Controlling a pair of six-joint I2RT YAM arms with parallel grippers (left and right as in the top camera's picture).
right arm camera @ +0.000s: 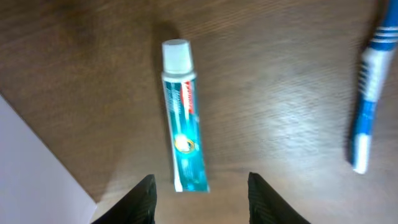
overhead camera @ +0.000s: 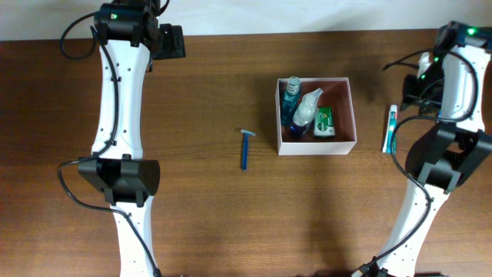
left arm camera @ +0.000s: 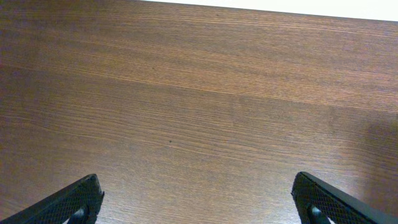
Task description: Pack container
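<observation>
The container (overhead camera: 340,144) is a square white-walled box with a reddish-brown floor, right of the table's middle. It holds a blue bottle (overhead camera: 290,93), a white spray bottle (overhead camera: 307,112) and a green box (overhead camera: 324,121). A blue razor (overhead camera: 245,148) lies on the table to its left. A teal toothpaste tube (overhead camera: 391,129) lies to its right. In the right wrist view the tube (right arm camera: 183,118) lies just ahead of my open, empty right gripper (right arm camera: 202,199). My left gripper (overhead camera: 174,42) is at the far left back, open (left arm camera: 196,186) over bare wood.
A blue and white stick-like item (right arm camera: 369,93) lies right of the tube in the right wrist view. The container's white wall (right arm camera: 28,171) shows at that view's lower left. The table's back edge (left arm camera: 280,7) runs close behind the left gripper.
</observation>
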